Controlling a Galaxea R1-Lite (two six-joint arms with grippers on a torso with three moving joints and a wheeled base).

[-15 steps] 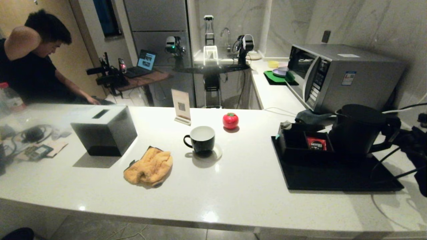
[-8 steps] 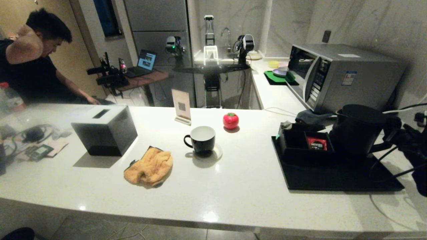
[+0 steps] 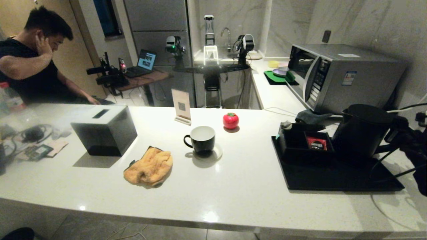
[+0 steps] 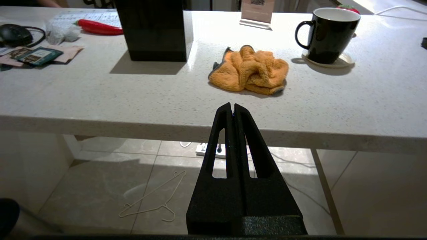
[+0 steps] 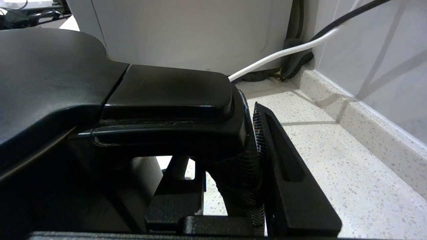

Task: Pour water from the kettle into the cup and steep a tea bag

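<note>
Black right gripper point(image 5: 233, 166) clamps the matte black kettle handle point(image 5: 166, 100); black left gripper point(image 4: 232, 108) (parked) is closed.

Closed left tool point(image 4: 232, 108) (above counter point(image 4: 133, 100) height)

Dim kitchen: marble walls point(image 3: 360, 23), white counter point(image 3: 233, 186), tiled floor point(image 4: 100, 180).

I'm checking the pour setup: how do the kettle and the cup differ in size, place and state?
The kettle is much bigger than the cup. The kettle stands on the black tray by the microwave; the cup sits on a small coaster mid-counter. The right gripper is closed around the kettle's handle; nothing touches the cup. Both are black, upright, with loop handles.
</note>
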